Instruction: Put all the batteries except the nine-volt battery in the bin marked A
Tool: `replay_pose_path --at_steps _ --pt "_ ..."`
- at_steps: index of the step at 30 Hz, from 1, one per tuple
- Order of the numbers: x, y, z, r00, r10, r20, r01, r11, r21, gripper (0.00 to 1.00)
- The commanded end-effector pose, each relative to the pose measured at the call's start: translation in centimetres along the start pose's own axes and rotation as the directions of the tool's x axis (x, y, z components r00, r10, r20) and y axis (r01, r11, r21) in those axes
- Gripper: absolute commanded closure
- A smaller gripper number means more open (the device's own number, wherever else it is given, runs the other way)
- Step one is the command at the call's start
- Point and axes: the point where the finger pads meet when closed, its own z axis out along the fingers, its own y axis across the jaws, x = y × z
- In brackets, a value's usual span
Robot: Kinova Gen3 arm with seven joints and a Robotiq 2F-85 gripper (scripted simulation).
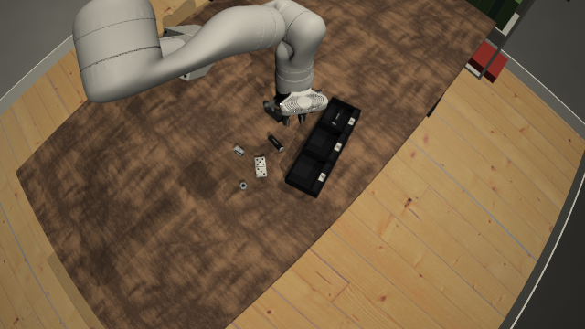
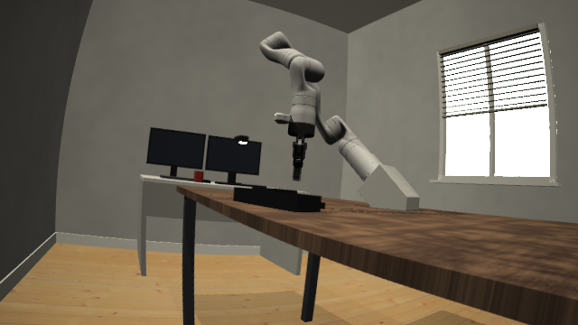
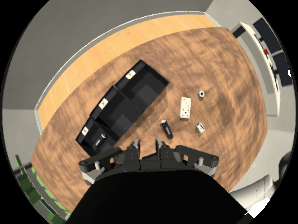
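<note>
My gripper (image 1: 292,120) hangs high above the table, just left of the far end of a row of three black bins (image 1: 324,146). Its fingers are partly open with nothing between them, as the wrist view (image 3: 149,151) and the side view (image 2: 296,173) also show. A black cylindrical battery (image 1: 275,143) lies on the table a little in front of the gripper and shows in the wrist view (image 3: 166,128). Another dark battery (image 1: 335,118) lies in the far bin. Each bin has a small white label; I cannot read the letters. A dark block shows beside the wrist; I cannot tell what it is.
A white domino (image 1: 260,166), a small grey-white part (image 1: 239,151) and a metal nut (image 1: 243,185) lie left of the bins. The arm's base (image 2: 388,187) stands at the table's back. The table edge runs close to the right of the bins.
</note>
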Motion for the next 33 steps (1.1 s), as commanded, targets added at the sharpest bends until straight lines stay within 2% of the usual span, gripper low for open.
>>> replay_pose_path --at_steps 1,4,8,33 --pt "0.8 2.1 -0.5 0.994 -0.11 0.015 0.11 0.994 0.02 0.71" --pt "1.3 4.7 -0.5 0.966 -0.258 0.01 0.257 0.966 0.016 0.71" --pt "1.5 5.1 -0.5 0.905 -0.425 0.007 0.425 0.905 0.011 0.71" --pt "1.2 5.0 -0.5 0.911 -0.413 0.012 0.413 0.911 0.012 0.71"
